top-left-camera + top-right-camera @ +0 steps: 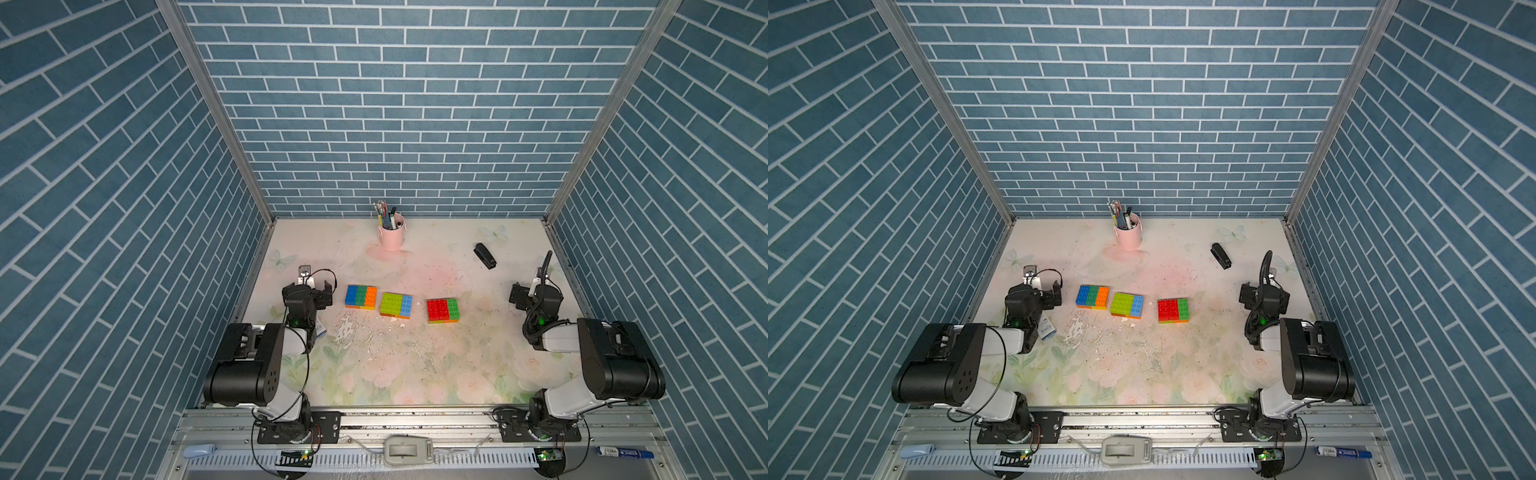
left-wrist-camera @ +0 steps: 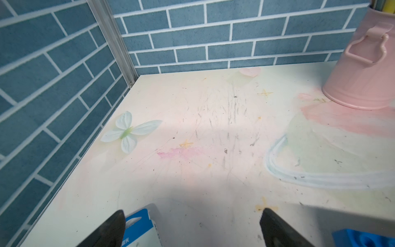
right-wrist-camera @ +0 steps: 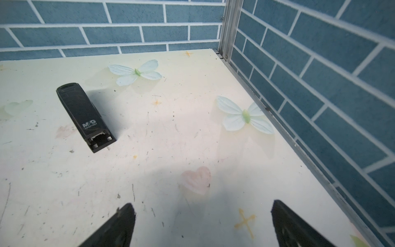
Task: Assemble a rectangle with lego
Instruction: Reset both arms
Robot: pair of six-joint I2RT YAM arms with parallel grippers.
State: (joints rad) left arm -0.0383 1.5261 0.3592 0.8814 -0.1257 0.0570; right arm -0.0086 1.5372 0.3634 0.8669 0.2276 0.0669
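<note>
The lego stands in a row across the middle of the table as three flat blocks, each with a second layer beneath. The left block is blue, green and orange (image 1: 360,296) (image 1: 1092,296). The middle one is lime and blue (image 1: 396,304) (image 1: 1127,305), and the right one is red and green (image 1: 443,309) (image 1: 1173,310). My left gripper (image 1: 309,287) (image 2: 193,213) hangs open just left of the row, holding nothing. A blue brick corner (image 2: 363,238) shows beside it. My right gripper (image 1: 536,291) (image 3: 202,205) is open and empty, well right of the row.
A pink cup of pens (image 1: 392,235) (image 2: 363,70) stands at the back centre. A black stapler (image 1: 484,255) (image 3: 85,115) lies at the back right. A blue-and-white packet lies by the left gripper. Brick-patterned walls enclose three sides of the table.
</note>
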